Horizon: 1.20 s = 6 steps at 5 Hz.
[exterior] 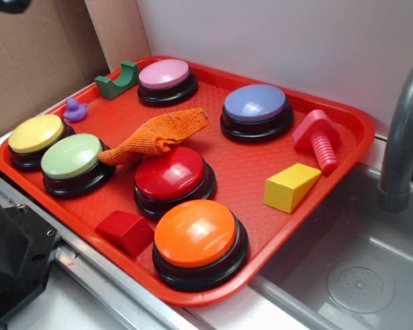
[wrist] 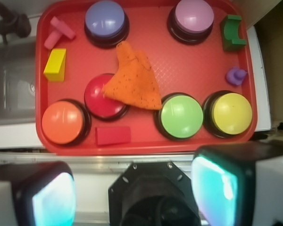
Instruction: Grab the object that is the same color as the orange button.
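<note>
Gripper fills bottom of wrist view, fingers spread wide, nothing between them – hanging off tray's near edge, clear of everything. Orange button at near edge of red tray, red block just beside it. Orange knitted cloth lies crumpled mid-tray, one corner draped onto red button, other end reaching toward green button. Yellow button next to green one. Pink button and blue button along far edge. Yellow wedge near sink-side edge – pink bolt beyond it.
</note>
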Available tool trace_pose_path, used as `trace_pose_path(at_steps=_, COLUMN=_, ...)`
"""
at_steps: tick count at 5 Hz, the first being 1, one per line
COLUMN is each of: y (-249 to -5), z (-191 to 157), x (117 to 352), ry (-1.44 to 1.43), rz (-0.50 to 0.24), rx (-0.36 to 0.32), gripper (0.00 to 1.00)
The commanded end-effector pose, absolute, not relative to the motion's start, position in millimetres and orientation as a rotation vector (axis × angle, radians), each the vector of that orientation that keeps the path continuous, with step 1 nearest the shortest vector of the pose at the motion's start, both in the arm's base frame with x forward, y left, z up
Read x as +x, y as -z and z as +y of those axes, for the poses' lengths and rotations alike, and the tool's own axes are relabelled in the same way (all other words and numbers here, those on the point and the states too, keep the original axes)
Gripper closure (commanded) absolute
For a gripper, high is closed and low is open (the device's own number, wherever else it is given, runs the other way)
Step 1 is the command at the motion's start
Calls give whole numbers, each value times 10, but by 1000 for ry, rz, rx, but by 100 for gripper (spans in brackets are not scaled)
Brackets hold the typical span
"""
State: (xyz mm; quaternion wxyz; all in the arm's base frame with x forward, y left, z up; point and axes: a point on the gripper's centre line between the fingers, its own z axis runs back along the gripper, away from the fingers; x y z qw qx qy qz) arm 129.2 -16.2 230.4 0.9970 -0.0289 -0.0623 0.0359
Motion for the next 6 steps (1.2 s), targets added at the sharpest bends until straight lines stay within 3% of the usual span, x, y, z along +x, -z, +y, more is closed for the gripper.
trace_pose_path(at_steps=1, y=-1901, z=-52, x=1849, ry=-252, rz=-144, rx=-41, gripper=0)
trace_pose_path(at_steps=2, y=-1663, z=-62, x=2072, ry=-278, rz=-158, rx=-51, gripper=0)
trace_pose_path(at_steps=3, y=-1228, z=-153, x=2306, ry=-327, rz=-121, rx=0, gripper=0)
trace_pose_path(at_steps=4, y=-958, z=-210, x=2365, ry=-341, rz=-57, rx=30, gripper=0)
trace_pose_path(at_steps=6, y=-570, z=-51, x=2378, ry=-376, rz=-6, rx=84, gripper=0)
